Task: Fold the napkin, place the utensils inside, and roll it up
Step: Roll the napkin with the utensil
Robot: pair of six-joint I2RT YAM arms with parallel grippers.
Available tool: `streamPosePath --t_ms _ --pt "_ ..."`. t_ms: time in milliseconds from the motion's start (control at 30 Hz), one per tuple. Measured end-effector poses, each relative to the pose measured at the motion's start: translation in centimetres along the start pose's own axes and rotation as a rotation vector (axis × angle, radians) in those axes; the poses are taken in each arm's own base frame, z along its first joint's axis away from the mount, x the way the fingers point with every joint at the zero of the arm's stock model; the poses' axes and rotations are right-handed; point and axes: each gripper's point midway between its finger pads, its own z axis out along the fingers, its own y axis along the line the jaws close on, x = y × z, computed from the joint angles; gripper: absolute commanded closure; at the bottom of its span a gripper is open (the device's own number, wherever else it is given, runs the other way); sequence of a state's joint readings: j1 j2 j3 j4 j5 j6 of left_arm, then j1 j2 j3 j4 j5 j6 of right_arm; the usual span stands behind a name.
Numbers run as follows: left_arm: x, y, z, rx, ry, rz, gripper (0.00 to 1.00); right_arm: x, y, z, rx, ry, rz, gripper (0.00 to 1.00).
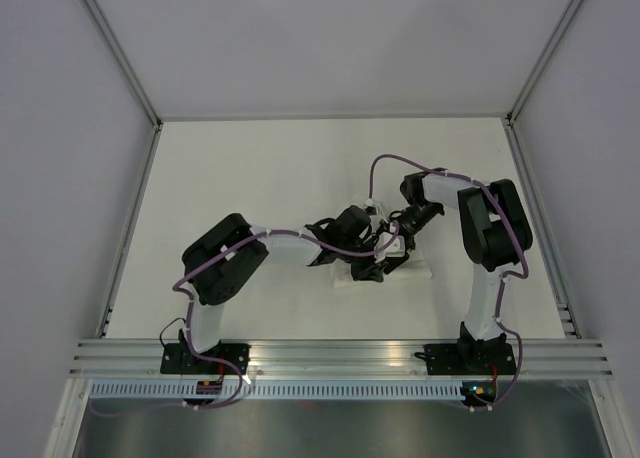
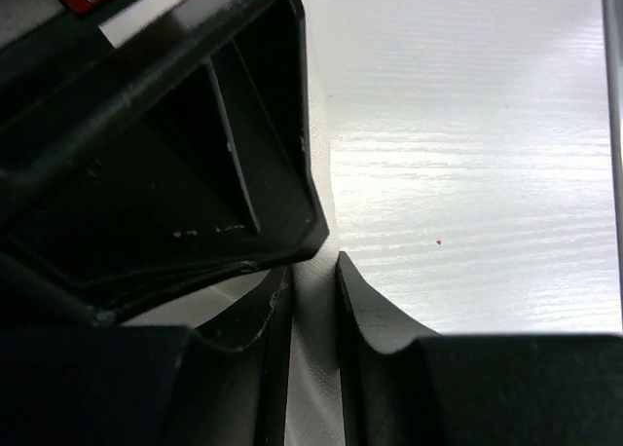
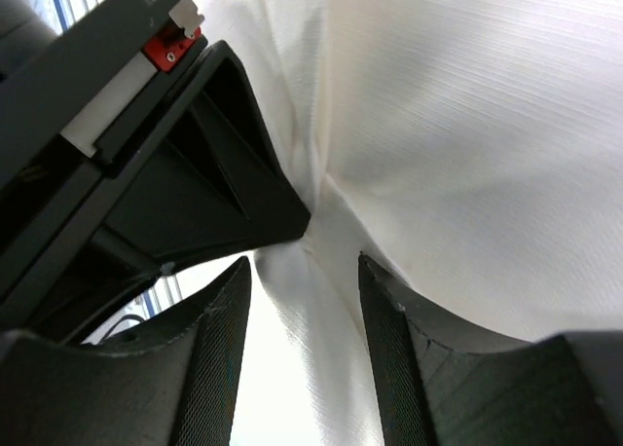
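Observation:
The napkin (image 1: pixel 421 270) lies mostly flat as a white rectangle at the table's middle right, mostly under both grippers. My left gripper (image 1: pixel 374 265) is shut on a thin fold of the napkin (image 2: pixel 311 368), which stands up between its fingers. My right gripper (image 1: pixel 393 242) meets it from the right and is opening round a thicker ridge of the napkin (image 3: pixel 321 349). In the left wrist view the right gripper (image 2: pixel 195 154) fills the upper left. In the right wrist view the left gripper (image 3: pixel 185 164) touches the cloth just ahead of my fingertips. The knife is hidden.
The pale tabletop (image 1: pixel 260 168) is walled by grey panels at the left, back and right. An aluminium rail (image 1: pixel 340 356) runs along the near edge by the arm bases. Purple cables loop over both arms.

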State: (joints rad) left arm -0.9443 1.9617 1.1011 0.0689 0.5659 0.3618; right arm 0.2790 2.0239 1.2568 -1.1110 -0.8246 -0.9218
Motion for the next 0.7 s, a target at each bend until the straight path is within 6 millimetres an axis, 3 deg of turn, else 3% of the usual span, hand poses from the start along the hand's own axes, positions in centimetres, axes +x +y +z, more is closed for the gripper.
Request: streamPosePath --t_ms 367,533,700 --pt "0.7 0.6 -0.6 0.208 -0.076 -0.243 0.98 -0.4 -2.6 -5.3 0.220 -0.136 -0.177 0.41" --pt "1.2 0.8 -1.3 0.288 -0.090 -0.367 0.98 0.0 0.3 -6.6 0.334 -0.200 -0.308 0.38" --pt "1.5 0.7 -1.5 0.350 -0.093 -0.448 0.98 0.6 1.9 -4.3 0.465 -0.193 -0.477 0.35"
